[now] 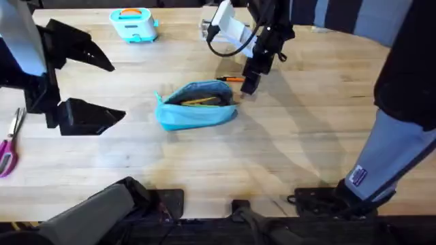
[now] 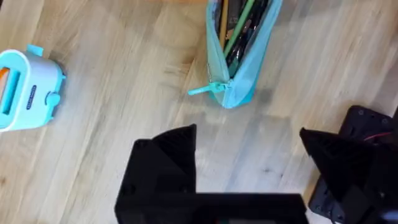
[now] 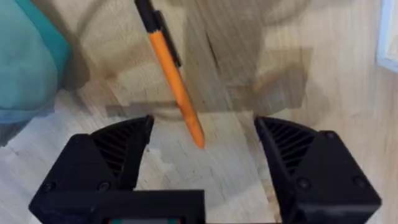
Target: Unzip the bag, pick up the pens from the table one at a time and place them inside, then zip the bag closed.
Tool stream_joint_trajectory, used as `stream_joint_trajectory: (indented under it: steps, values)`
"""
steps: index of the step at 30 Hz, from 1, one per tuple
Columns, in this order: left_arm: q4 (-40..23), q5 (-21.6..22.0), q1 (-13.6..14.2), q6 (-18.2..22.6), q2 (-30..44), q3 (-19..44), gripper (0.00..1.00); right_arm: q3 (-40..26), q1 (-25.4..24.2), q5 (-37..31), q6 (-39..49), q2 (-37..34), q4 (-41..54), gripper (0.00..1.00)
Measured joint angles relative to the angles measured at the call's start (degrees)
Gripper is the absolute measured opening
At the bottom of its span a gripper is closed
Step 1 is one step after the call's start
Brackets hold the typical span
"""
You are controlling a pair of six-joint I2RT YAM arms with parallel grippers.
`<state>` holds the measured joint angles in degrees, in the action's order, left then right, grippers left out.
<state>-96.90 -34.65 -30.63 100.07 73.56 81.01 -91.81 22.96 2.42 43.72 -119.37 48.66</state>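
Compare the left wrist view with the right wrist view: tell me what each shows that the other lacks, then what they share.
Left wrist: the open top of the bag with pens inside, its teal pull tab sticking out at the end, and the teal toy toaster off to one side.

Right wrist: one orange pen lying on the table, its tip between the open right gripper's fingers, not yet gripped.

Both: the wooden table, part of the bag, and each arm's own open black fingers; the left gripper holds nothing.

No text, label or number can be read anywhere.
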Motion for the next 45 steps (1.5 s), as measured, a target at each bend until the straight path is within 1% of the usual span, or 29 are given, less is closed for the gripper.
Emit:
stream_joint_trajectory:
  steps: [8, 14, 18, 21, 22, 23, 24, 26, 27, 28, 29, 30, 35, 38, 42, 45]
  values:
    - [0.0, 0.0, 0.0, 0.0, 0.0, 0.0, 0.994, 0.8, 0.0, 0.3, 0.0, 0.2, -0.5, 0.998]
    - [0.0, 0.0, 0.0, 0.0, 0.0, 0.0, 0.993, 2.4, -0.1, 2.0, 0.0, 1.1, -0.8, 0.996]
    - [0.0, 0.0, 0.0, 0.0, 0.0, 0.0, 0.993, 2.6, -0.1, 2.2, 0.0, 1.1, -0.8, 0.965]
    - [0.0, 0.0, 0.0, 0.0, 0.0, 0.0, 0.993, 2.6, 0.0, 2.5, 0.0, 1.2, -0.7, 0.871]
    - [0.0, 0.0, 0.0, 0.0, 0.0, 0.0, 0.993, 2.7, 0.0, 2.6, 0.1, 1.2, -0.7, 0.799]
    - [0.0, 0.0, 0.0, 0.0, 0.0, 0.0, 0.992, 2.7, 0.0, 2.6, 0.0, 1.2, -0.8, 0.71]
    - [0.0, 0.0, 0.0, 0.0, 0.0, 0.0, 0.992, 2.7, 0.0, 2.7, 0.1, 1.2, -0.9, 0.599]
    - [0.0, 0.0, 0.0, 0.0, 0.0, 0.0, 0.993, 2.7, 0.0, 2.8, 0.2, 1.2, -1.3, 0.313]
    - [0.0, 0.0, 0.0, 0.0, 0.0, 0.0, 0.993, 2.7, 0.0, 2.8, 0.1, 1.2, -1.5, 0.183]
    - [0.0, 0.0, 0.0, 0.0, 0.0, 0.0, 0.993, 2.7, -0.1, 3.0, -0.1, 1.3, -1.6, 0.075]
    - [0.0, 0.0, 0.0, 0.0, 0.0, 0.0, 0.994, 2.8, 0.0, 3.2, -0.1, 1.4, -1.9, 0.045]
    - [0.0, 0.0, 0.0, 0.0, 0.0, 0.0, 0.994, 2.8, 0.0, 3.2, 0.0, 1.4, -2.0, 0.041]
    - [0.0, 0.0, 0.0, 0.0, 0.0, 0.0, 0.993, 3.3, 0.0, 3.3, 0.0, 2.0, -2.2, 0.039]
    - [0.0, 0.0, 0.0, 0.0, 0.0, 0.0, 0.993, 4.5, 0.0, 3.4, 0.0, 3.6, -1.4, 0.036]
    - [0.0, 0.0, 0.0, 0.0, 0.0, 0.0, 0.993, 5.3, 0.0, 3.4, 0.0, 9.4, -1.1, 0.032]
    - [0.0, -0.1, 0.0, 0.0, 0.0, 0.0, 0.993, 5.3, 0.0, 3.5, 0.1, 16.3, -1.3, 0.032]
